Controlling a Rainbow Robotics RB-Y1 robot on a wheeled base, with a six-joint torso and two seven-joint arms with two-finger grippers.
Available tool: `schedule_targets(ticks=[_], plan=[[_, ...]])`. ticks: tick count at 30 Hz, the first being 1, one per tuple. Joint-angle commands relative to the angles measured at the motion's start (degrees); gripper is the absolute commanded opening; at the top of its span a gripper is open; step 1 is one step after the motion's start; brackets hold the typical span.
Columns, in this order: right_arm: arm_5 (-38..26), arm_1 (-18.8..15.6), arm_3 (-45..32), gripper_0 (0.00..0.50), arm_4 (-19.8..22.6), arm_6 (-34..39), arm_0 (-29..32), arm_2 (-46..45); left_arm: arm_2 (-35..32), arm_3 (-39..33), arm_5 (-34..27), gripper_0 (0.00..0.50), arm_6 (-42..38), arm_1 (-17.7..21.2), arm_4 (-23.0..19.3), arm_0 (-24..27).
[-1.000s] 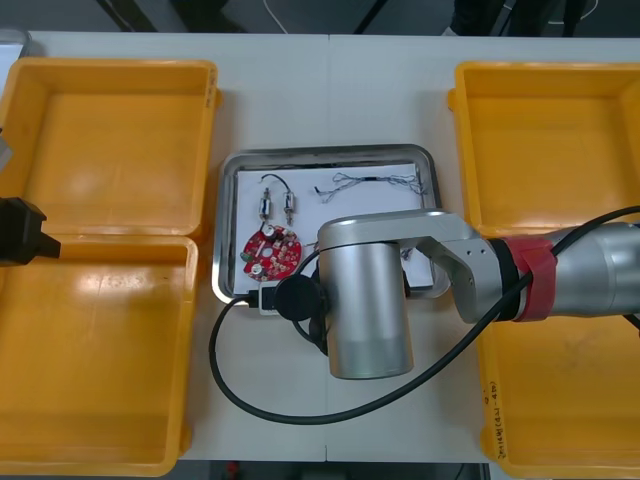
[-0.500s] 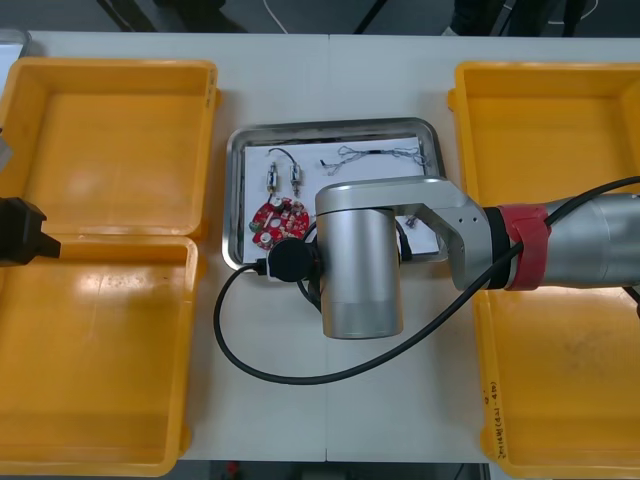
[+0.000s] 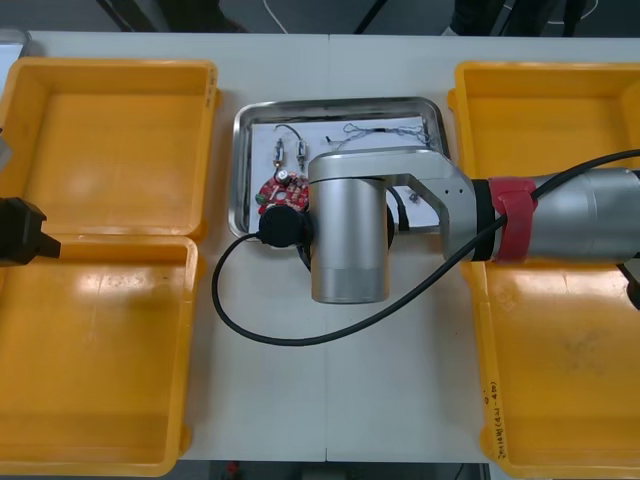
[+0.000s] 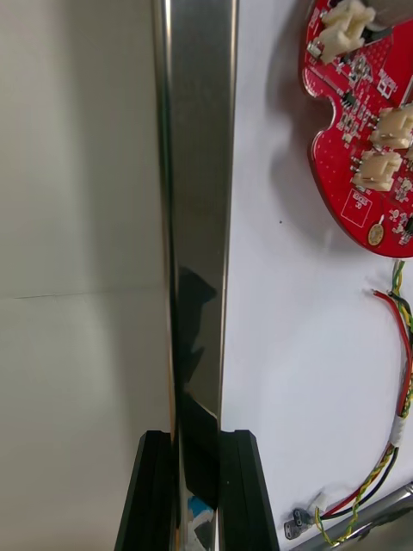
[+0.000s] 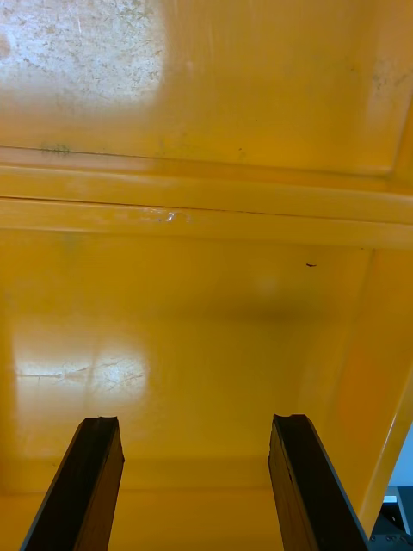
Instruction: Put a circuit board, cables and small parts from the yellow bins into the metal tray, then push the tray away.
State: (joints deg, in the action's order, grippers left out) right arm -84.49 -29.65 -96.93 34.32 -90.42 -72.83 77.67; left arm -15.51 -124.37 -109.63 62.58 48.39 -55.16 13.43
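**While the Right Gripper Is Clamping the Tray Rim**

Because the right arm's silver wrist housing (image 3: 348,240) is lying across the front view, it is covering the near edge of the metal tray (image 3: 340,103), part of the round red circuit board (image 3: 272,192) and the gripper beneath it. A thin cable (image 3: 380,127) along the tray's far side is too fine to identify by colour.

The light table (image 3: 330,400) is carrying the yellow bins (image 3: 110,140), two at each side, with the tray lying between the far pair. A black cable (image 3: 230,320) from the wrist is looping over the table in front of the tray. Two small metal parts (image 3: 288,153) are lying just beyond the board.

The right gripper (image 4: 198,448) is pinching the tray's shiny rim. Its black fingers (image 4: 155,491) are standing apart by the rim's width, one outside over the table, the other over the white tray floor. A red and yellow cable (image 4: 397,413) is lying near the inner finger, and the board is lying farther along.

The left gripper (image 5: 196,430) is hovering over a left-side bin with its fingers spread wide.
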Motion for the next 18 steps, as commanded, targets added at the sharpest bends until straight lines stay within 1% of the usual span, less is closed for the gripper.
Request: schedule_targets(ticks=[1,6,18], plan=[[-0.06,2.32,2.53,0.0,-0.66,-3.27,-4.16,0.38,-1.72,-1.75,-0.37,0.5,6.06,2.77,-0.47,-0.86],[-0.06,3.02,3.94,0.0,-0.66,-3.98,-4.86,-0.15,-1.72,-1.75,-0.37,0.5,6.06,2.77,-0.47,-0.86],[-0.06,5.3,10.27,0.0,-0.57,-6.08,-6.18,-2.17,-1.72,-1.75,-0.37,0.5,6.06,2.77,-0.47,-0.86]])
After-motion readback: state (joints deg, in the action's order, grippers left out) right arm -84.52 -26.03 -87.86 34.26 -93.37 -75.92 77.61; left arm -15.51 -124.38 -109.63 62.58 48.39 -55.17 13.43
